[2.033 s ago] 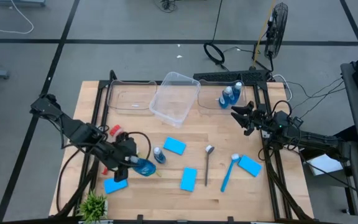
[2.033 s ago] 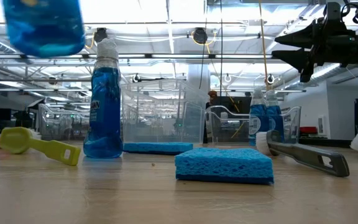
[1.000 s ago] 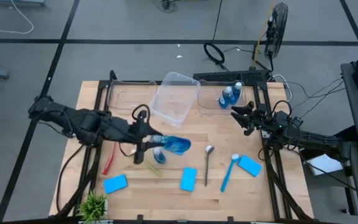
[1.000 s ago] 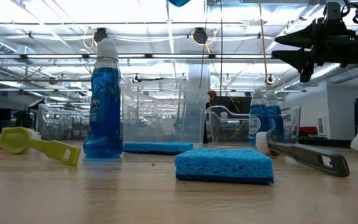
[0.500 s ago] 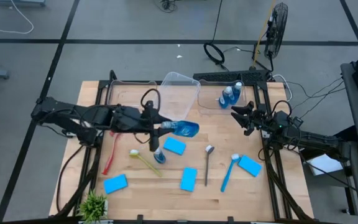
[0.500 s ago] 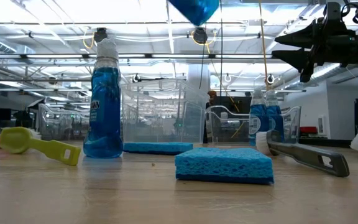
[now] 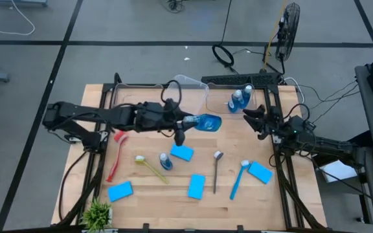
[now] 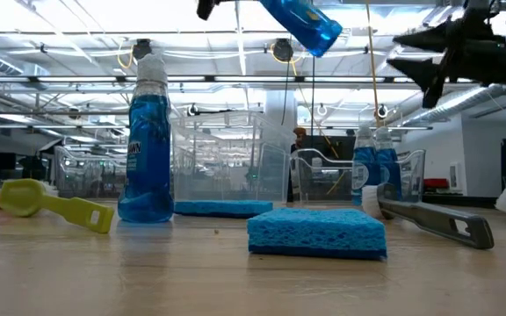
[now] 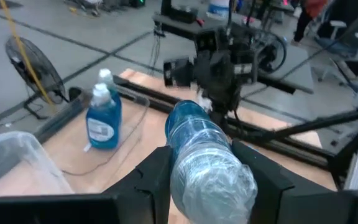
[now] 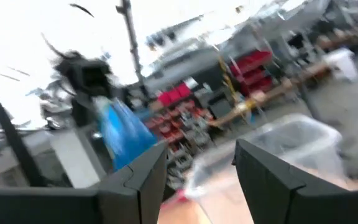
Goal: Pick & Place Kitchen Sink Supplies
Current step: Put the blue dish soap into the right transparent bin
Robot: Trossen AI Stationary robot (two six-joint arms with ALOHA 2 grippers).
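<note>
Bottle [image 7: 205, 122] lies clamped in left end effector [image 7: 188, 122], airborne

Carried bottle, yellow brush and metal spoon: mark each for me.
carried bottle [image 7: 206, 122], high view, on its blue body.
yellow brush [image 7: 150, 169], high view, mid-handle.
metal spoon [image 7: 216, 173], high view, on its handle.

A grey floor [image 7: 31, 71] crossed by dark lines surrounds the wooden surface [image 7: 290, 207]. A black fan [image 7: 290, 29] stands at about one o'clock beyond it, cables [image 7: 224, 55] coiled nearby. Level across, ceiling lights [image 8: 77, 22] glare over shelving [image 8: 7, 167].
</note>
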